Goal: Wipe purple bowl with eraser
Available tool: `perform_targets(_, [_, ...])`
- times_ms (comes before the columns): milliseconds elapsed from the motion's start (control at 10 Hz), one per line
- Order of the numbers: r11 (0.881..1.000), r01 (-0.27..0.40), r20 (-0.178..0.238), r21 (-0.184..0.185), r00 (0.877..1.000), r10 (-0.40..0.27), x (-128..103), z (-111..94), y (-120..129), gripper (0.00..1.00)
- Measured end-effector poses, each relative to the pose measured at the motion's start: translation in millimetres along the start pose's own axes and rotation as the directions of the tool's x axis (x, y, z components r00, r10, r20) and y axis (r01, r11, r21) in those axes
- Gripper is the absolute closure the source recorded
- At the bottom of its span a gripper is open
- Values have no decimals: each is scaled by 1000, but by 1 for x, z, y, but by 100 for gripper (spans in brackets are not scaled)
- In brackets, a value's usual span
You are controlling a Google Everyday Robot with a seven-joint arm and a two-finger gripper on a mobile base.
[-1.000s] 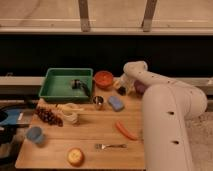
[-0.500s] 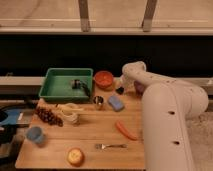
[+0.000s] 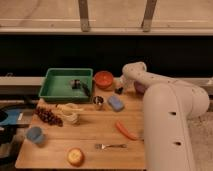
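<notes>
At the back of the table point(image 3: 95, 131), the robot's hand point(image 3: 120, 87) has squeezed shut. A moment ago it was wide open. Now it looks like it is pinching the eraser point(image 3: 119, 91) with its little dark fingertips, between the orange bowl point(image 3: 104, 78) and the purple bowl point(image 3: 138, 88). The eraser seems to be down at the table and not lifted yet. The purple bowl sits just beside the hand, half hidden behind the big white arm point(image 3: 165, 115). So the grabbing part looks done. What comes next, I think, is lifting the eraser over and rubbing it in the purple bowl.
</notes>
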Motion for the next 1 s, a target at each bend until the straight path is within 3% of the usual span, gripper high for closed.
perform_targets(300, [1000,5,5,-6,1000,-5,1,-3,2,100])
perform_targets(1000, [995,8,81,-97,997,0,-8,-44,14,100])
